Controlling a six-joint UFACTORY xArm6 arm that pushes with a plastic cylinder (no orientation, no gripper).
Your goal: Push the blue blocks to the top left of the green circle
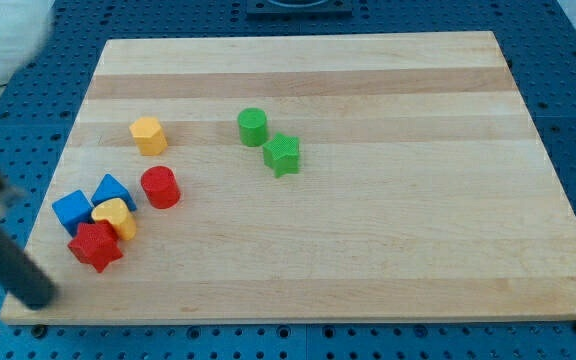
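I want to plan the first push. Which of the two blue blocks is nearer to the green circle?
The blue triangular block, beside the red cylinder, lies nearer the green circle. The blue cube sits farther toward the view's left.

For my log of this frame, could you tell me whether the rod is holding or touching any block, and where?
Nothing is held. My tip rests near the board's bottom-left corner, apart from every block; the nearest is the red star, up and to its right.

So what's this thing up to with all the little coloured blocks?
A robot arm pushes blocks around the wooden board with a dark rod. My tip sits at the view's bottom left, just below-left of the red star, touching nothing. The two blue blocks remain far left of the green circle.
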